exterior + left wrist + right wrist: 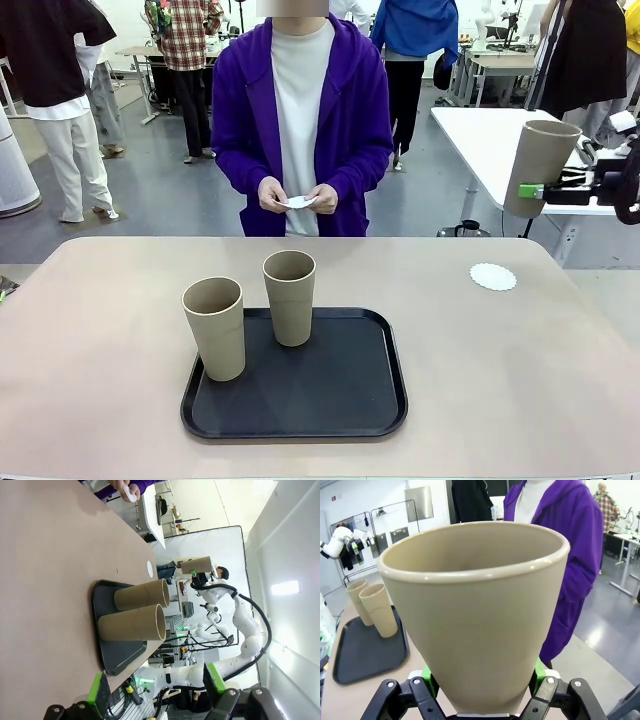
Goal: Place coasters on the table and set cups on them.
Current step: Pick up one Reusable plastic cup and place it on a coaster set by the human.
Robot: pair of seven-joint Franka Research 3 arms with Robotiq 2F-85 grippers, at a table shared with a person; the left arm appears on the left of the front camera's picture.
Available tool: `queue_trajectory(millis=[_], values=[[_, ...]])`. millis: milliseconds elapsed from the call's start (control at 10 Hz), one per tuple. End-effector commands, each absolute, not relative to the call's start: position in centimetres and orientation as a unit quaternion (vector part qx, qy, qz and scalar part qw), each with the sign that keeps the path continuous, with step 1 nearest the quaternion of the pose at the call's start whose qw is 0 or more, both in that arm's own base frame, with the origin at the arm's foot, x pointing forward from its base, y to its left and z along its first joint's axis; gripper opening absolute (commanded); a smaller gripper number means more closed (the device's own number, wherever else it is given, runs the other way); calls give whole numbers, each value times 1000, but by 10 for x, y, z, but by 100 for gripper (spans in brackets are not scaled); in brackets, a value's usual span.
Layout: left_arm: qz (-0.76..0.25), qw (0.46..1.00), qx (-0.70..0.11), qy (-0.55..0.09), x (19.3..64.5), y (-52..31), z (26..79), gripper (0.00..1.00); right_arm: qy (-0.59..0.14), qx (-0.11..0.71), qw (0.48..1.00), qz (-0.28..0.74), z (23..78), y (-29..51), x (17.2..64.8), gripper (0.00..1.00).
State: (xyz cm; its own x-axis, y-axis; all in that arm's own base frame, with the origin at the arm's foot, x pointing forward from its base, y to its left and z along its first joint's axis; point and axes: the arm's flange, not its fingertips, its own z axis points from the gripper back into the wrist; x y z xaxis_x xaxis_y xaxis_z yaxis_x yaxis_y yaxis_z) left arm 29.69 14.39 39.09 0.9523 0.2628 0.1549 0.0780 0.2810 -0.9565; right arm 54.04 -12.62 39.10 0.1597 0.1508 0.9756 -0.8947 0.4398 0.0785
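Observation:
Two tan cups (214,328) (290,297) stand upright on the black tray (340,400) in the middle of the beige table (100,330). High over the table's right end, my right gripper (533,190) is shut on a third cup (540,160), held slightly tilted with its rim up. In the right wrist view this cup (475,615) sits between the green pads (538,672). One white lacy coaster (493,277) lies on the table at the far right. The person holds another coaster (298,202) in both hands. My left gripper (155,685) is open, apart from the tray's cups (132,622).
The person in a purple hoodie (350,120) stands at the far edge of the table. A white table (480,140) stands behind at the right. Bare tabletop lies left and right of the tray.

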Motion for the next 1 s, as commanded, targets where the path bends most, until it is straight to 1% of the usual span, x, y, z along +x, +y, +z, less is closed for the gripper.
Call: queue_trajectory(millis=[0, 400, 900], values=[[54, 783, -601, -150, 296, 144, 391, 100, -502, 369, 656, 425, 368, -130, 568, 81], [54, 783, -601, -150, 296, 144, 391, 100, -473, 386, 662, 435, 322, -134, 588, 81], [54, 783, -601, -150, 296, 144, 391, 100, -449, 402, 656, 455, 284, -133, 591, 81]])
